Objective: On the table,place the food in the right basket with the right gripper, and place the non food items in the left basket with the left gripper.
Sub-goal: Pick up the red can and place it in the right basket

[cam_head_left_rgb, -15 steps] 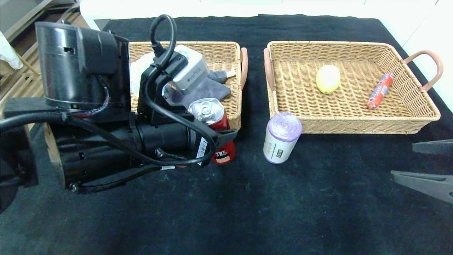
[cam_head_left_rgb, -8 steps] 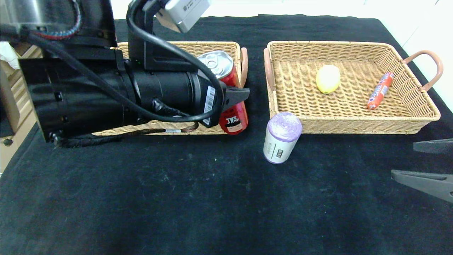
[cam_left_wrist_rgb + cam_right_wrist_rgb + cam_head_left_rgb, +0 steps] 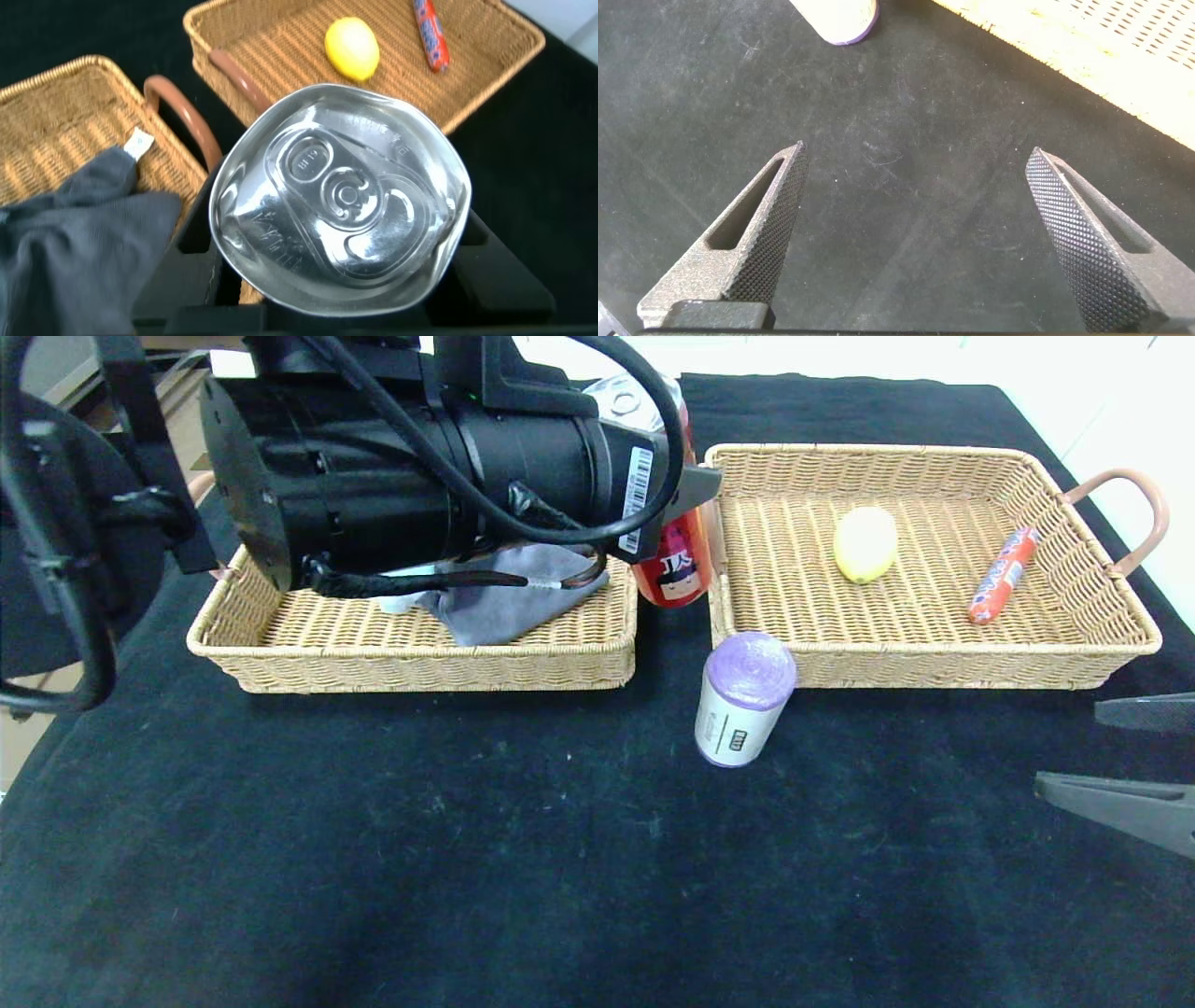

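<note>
Left gripper [image 3: 686, 509]: we are clamping red soda can [image 3: 674, 546] upright, aloft over gap between baskets, apparently carrying it toward right basket [image 3: 943, 663]. Right gripper [image 3: 915, 243]: we are parking it agape, empty, near purple roll [image 3: 744, 698].

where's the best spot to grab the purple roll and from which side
Grip the purple roll around its white-labelled middle, probably coming from the near side with the fingers level. It stands upright on the table, and the right basket sits just behind it, so the front and flanks are free.
</note>
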`<move>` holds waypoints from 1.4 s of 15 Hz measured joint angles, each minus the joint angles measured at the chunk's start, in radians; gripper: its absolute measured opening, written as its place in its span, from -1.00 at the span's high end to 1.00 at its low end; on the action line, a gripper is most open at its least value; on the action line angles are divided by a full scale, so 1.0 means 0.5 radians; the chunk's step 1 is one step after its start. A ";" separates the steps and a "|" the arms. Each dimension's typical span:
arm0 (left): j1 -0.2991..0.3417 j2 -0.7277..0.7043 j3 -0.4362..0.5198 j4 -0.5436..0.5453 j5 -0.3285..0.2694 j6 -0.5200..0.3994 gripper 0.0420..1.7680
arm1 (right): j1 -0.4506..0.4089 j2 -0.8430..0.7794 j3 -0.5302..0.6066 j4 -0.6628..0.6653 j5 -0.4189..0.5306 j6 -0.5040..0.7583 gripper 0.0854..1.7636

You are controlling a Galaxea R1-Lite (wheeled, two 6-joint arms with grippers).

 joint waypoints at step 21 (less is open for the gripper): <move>-0.005 0.677 -0.705 -0.288 -0.344 -0.114 -0.16 | -0.003 -0.048 0.004 -0.083 -0.004 0.040 -0.94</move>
